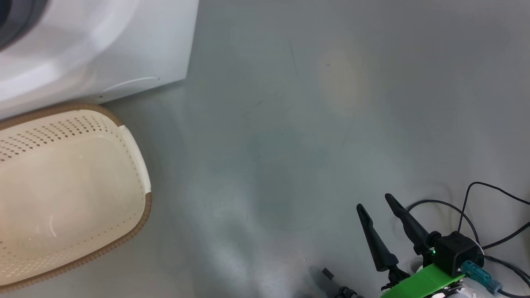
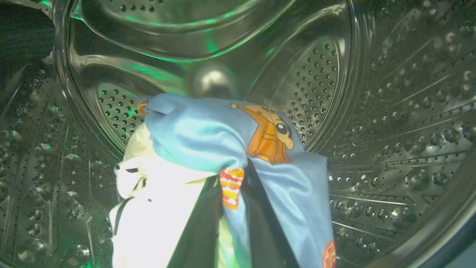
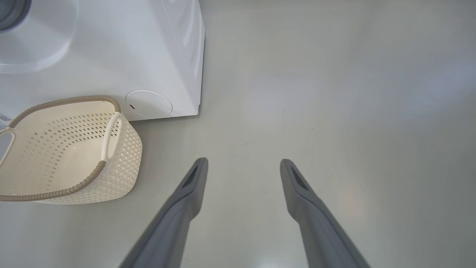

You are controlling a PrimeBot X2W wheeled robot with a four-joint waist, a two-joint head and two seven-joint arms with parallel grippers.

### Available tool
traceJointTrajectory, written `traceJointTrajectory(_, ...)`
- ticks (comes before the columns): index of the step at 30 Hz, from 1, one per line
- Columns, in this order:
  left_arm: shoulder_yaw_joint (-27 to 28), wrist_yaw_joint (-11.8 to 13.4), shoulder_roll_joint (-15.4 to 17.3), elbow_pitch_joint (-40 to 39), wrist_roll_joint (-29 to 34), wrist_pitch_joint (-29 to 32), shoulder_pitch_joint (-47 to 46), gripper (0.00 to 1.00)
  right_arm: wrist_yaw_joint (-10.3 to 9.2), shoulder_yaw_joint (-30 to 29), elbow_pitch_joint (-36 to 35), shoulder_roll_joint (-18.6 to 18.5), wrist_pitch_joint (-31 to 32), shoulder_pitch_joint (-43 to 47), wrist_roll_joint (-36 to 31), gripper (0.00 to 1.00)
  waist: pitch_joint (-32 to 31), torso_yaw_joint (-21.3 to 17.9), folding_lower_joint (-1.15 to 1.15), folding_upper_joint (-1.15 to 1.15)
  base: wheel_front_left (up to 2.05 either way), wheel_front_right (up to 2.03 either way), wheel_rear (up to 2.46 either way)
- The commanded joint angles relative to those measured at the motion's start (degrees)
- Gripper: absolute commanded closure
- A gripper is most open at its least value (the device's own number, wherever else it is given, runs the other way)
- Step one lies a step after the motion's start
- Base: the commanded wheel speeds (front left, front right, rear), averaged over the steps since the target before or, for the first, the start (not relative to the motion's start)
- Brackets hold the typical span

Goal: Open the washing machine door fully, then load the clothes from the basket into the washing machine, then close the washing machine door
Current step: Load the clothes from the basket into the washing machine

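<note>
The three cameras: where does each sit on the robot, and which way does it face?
Head view: on the head, facing down at floor, basket and washing machine; the open right end effector shows lower right.
Left wrist view: on the left wrist, looking into the drum; the left end effector's dark fingers pinch the clothes.
Right wrist view: on the right wrist, looking down along its own spread fingers.
Shared: head and right wrist views both show the basket and washing machine.

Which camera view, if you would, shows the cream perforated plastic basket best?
The right wrist view: the cream perforated plastic basket appears nearly whole, brown rim and white handles included. The head view crops it at the left; the left wrist view faces into the steel drum.
</note>
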Motion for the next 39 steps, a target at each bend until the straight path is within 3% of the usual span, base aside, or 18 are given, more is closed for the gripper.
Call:
traceJointTrajectory(1, 0.65, 0.09, 2.73, -2.06, 0.33, -0.35, -0.24, 1.0, 0.08, 1.34, -1.08, -0.99, -0.28, 0.6, 0.99, 0.0, 0.14, -0.17, 0.0, 0.0, 0.0, 0.0, 0.0)
traceJointTrajectory(12, -0.42, 1.04, 3.14, 3.2, 2.23, -0.35, 1.2, 1.0, 0.08, 2.1, -1.32, -1.23, -0.28, 1.55, 1.69, 0.0, 0.07, -0.99, 0.0, 0.0, 0.0, 0.0, 0.0)
traceJointTrajectory(13, -0.54, 1.07, 3.16, 3.67, 2.27, -0.35, 0.88, 0.78, 0.08, 2.05, -1.33, -1.22, -0.28, 1.6, 1.69, 0.0, 0.08, -0.98, 0.0, 0.0, 0.0, 0.0, 0.0)
traceJointTrajectory(14, -0.79, 1.16, 3.25, 4.07, 2.5, -0.35, 0.61, 0.69, 0.08, 2.05, -1.31, -1.18, -0.28, 1.64, 1.67, 0.0, 0.02, -0.99, 0.0, 0.0, 0.0, 0.0, 0.0)
traceJointTrajectory(18, -1.36, 1.13, 3.27, 4.94, 2.65, -0.35, -0.49, 1.0, 0.08, 2.05, -1.25, -1.14, -0.28, 1.81, 1.7, 0.0, -0.22, -1.0, 0.0, 0.0, 0.0, 0.0, 0.0)
traceJointTrajectory(22, -1.53, 1.26, 3.42, 4.47, 2.56, -0.35, -1.05, 1.0, 0.08, 2.04, -1.26, -1.09, -0.28, 1.91, 1.84, 0.0, -0.1, -1.05, 0.0, 0.0, 0.0, 0.0, 0.0)
traceJointTrajectory(23, -1.48, 1.3, 3.43, 4.04, 2.46, -0.35, -1.13, 0.92, 0.08, 2.02, -1.27, -1.04, -0.28, 1.88, 1.89, 0.0, 0.02, -1.06, 0.0, 0.0, 0.0, 0.0, 0.0)
traceJointTrajectory(24, -1.46, 1.33, 3.44, 3.64, 2.4, -0.35, -1.15, 0.65, 0.08, 1.99, -1.27, -0.98, -0.28, 1.85, 1.93, 0.0, 0.14, -1.04, 0.0, 0.0, 0.0, 0.0, 0.0)
traceJointTrajectory(25, -1.47, 1.33, 3.44, 3.34, 2.35, -0.35, -1.08, 0.22, 0.08, 1.97, -1.24, -0.94, -0.28, 1.83, 1.97, 0.0, 0.18, -1.03, 0.0, 0.0, 0.0, 0.0, 0.0)
traceJointTrajectory(26, -1.46, 1.3, 3.42, 3.09, 2.27, -0.35, -1.02, 0.0, 0.08, 1.96, -1.2, -0.92, -0.28, 1.82, 2.0, 0.0, 0.22, -1.01, 0.0, 0.0, 0.0, 0.0, 0.0)
traceJointTrajectory(39, -3.26, 0.93, 2.94, 7.85, 2.54, -0.35, -1.76, 0.0, 0.08, 2.04, -0.46, -0.73, -0.28, 1.32, 2.24, 0.0, -1.15, -0.13, 0.0, 0.0, 0.0, 0.0, 0.0)
